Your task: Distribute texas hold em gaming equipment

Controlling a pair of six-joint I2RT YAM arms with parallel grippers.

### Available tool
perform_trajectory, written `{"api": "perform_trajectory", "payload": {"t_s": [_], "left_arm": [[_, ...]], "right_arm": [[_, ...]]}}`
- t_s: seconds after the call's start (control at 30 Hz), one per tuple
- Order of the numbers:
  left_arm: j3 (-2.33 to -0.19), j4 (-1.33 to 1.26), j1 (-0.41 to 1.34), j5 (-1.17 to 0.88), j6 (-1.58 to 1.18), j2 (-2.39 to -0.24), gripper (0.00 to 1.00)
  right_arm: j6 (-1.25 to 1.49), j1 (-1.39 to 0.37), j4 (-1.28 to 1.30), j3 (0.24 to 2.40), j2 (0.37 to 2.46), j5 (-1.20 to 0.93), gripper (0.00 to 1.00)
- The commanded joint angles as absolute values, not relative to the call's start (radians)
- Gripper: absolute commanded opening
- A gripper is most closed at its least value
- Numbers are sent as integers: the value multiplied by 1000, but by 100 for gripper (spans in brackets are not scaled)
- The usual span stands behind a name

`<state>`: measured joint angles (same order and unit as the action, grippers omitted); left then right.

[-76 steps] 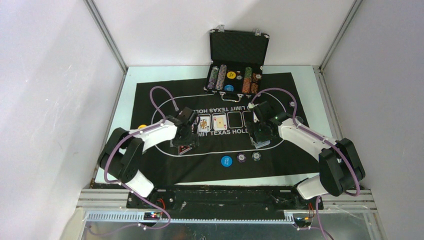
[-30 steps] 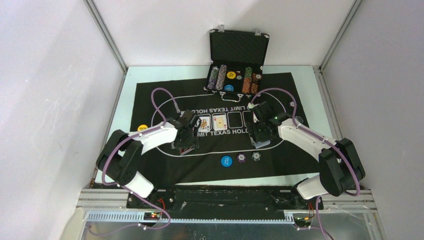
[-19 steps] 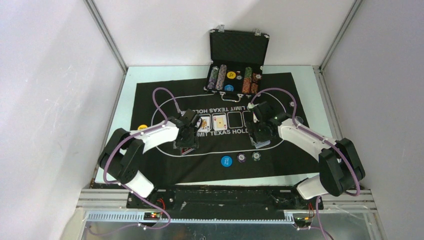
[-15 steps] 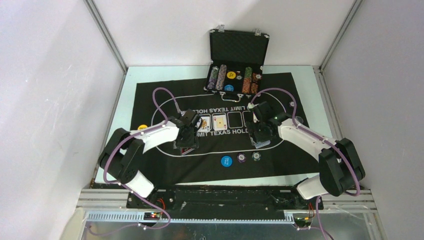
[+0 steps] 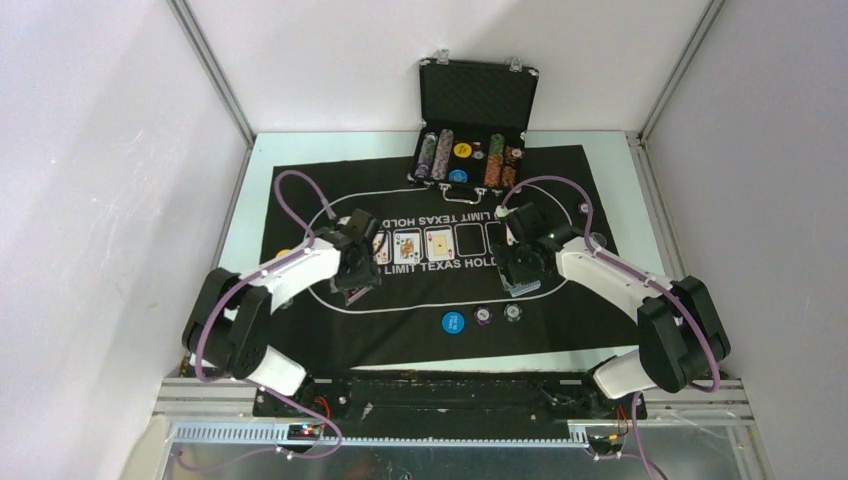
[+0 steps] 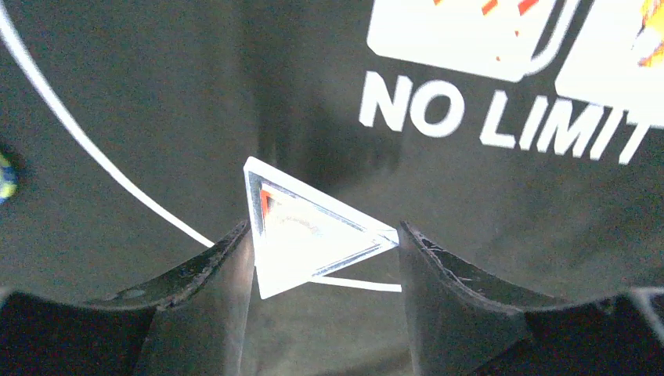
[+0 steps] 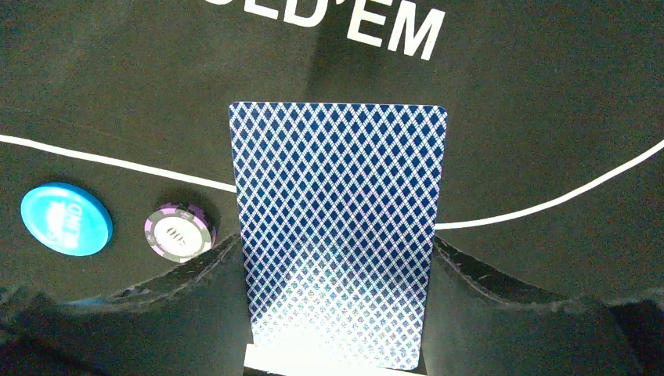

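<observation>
My left gripper is shut on a white-faced playing card. It holds the card by its edges, tilted, just above the black felt mat near the white oval line; the fingers press its sides. My right gripper is shut on a blue-backed deck of cards, held over the mat. Face-up cards lie in a row on the mat's boxes. A blue button, a purple chip and a grey chip lie at the near middle.
The open black case stands at the back with rows of chips and buttons in it. A yellow chip lies at the mat's left, half hidden by the left arm. The blue button and the purple chip lie left of the deck.
My left arm has swung left and a little farther away, carrying its card. This uncovered the left end of the card row. My right arm has not moved.
</observation>
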<state>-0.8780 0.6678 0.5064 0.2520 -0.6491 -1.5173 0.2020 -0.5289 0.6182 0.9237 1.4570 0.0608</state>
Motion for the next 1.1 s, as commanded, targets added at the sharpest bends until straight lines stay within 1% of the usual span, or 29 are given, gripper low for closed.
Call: {"api": "perform_trajectory", "payload": {"t_s": [0.0,0.13,0.17,0.2,0.33,0.37,0.5,0.63,0.77,1.07], "left_arm": [[-890,640,415,316,-687,-1444,35],[-950,614,310,359,-680,-1458,35],[-981,607,248,356,-673,-1474,35],[-997,594,229,356,-668,-1484,35],[-1125,552,96,380,-631,-1594,36],[-1189,571,52,401,-629,-1646,36],[-1343,563,-70,381,-582,-1794,36],[-1494,655,-124,394,-545,-1943,37],[-1537,685,-144,410,-527,-2003,39],[-1606,709,-164,336,-480,-2072,49]], "right_arm": [[204,-536,595,927,1432,77,0],[203,-536,588,921,1423,64,0],[203,-536,588,920,1421,63,0],[203,-534,587,919,1420,62,0],[203,-532,583,916,1415,50,0],[203,-531,582,916,1414,49,0],[204,-530,585,914,1411,54,0],[204,-527,589,913,1402,65,0],[206,-525,586,913,1410,65,0],[206,-526,590,913,1405,75,0]]}}
